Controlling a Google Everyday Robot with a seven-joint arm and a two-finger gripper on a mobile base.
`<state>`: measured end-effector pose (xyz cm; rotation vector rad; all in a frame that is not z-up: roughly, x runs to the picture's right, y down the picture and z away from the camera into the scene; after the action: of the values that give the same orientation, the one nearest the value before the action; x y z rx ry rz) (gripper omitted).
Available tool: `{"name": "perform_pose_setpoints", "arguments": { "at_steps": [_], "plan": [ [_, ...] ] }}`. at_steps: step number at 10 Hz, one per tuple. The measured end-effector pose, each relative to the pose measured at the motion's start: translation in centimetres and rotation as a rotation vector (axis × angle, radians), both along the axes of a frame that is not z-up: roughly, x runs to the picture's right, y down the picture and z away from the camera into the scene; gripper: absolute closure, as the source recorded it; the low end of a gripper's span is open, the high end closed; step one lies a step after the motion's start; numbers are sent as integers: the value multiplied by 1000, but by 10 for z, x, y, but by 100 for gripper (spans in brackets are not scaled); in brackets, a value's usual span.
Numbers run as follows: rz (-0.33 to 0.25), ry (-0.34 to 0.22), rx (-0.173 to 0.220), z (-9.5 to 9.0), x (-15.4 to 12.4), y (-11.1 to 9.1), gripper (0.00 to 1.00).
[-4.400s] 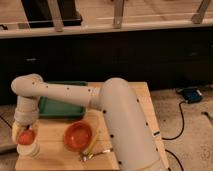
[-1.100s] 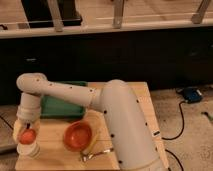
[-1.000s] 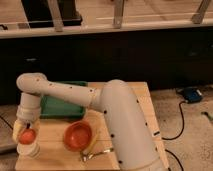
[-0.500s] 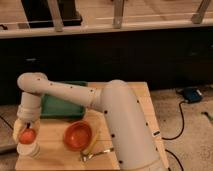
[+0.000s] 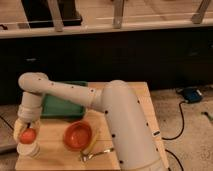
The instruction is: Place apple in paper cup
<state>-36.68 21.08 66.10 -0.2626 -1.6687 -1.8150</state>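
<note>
The pincer (image 5: 26, 131) is clamped on the apple (image 5: 28, 134), which sits at the mouth of the paper cup (image 5: 28, 149) directly beneath it on the desk (image 5: 55, 150), the orange bowl (image 5: 78, 136) nearby beside it.

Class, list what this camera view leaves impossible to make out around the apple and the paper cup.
- Gripper, shut on the apple above the paper cup: whether apple touches rim is unclear.
- Cup's inside: hidden by the apple.
- Green tray: far part behind the arm.
- Utensil beside orange bowl: too small to identify.
</note>
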Motion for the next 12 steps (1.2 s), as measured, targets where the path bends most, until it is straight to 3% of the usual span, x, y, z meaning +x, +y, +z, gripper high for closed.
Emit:
{"name": "perform_pose_setpoints", "arguments": {
  "at_steps": [12],
  "plan": [
    [11, -3, -23, 0, 4, -1, 49]
  ]
}}
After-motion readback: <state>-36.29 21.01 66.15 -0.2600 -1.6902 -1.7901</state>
